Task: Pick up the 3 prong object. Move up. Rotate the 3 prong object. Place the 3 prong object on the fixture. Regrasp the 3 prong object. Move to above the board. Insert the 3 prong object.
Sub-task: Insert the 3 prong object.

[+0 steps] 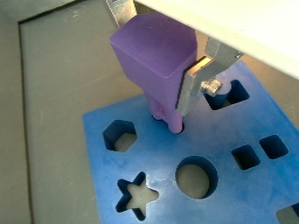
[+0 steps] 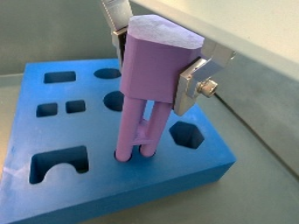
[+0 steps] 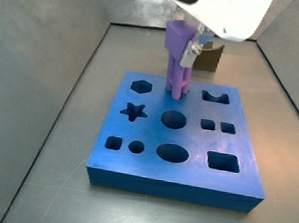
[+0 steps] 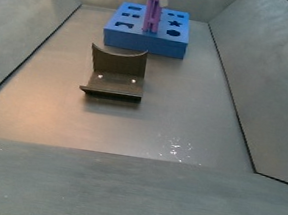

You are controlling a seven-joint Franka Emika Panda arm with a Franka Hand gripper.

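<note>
My gripper [image 1: 159,54] is shut on the blocky base of the light-purple 3 prong object [image 1: 152,51], which hangs upright with its prongs pointing down. The silver fingers [image 2: 191,81] clamp its two sides in both wrist views. The prong tips [image 2: 135,154] meet the top of the blue board [image 2: 105,171] between the hexagon hole [image 2: 184,134] and a round hole; how deep they sit cannot be told. In a side view the 3 prong object [image 3: 179,61] stands over the board [image 3: 173,171] near its far middle. The fixture [image 4: 116,72] stands empty in front of the board [image 4: 129,39].
Grey bin walls [image 4: 238,82] slope up around the floor. The board has star [image 1: 136,194], oval [image 1: 197,175] and square [image 1: 246,157] holes. The brown fixture [image 3: 210,58] sits just behind the board in a side view.
</note>
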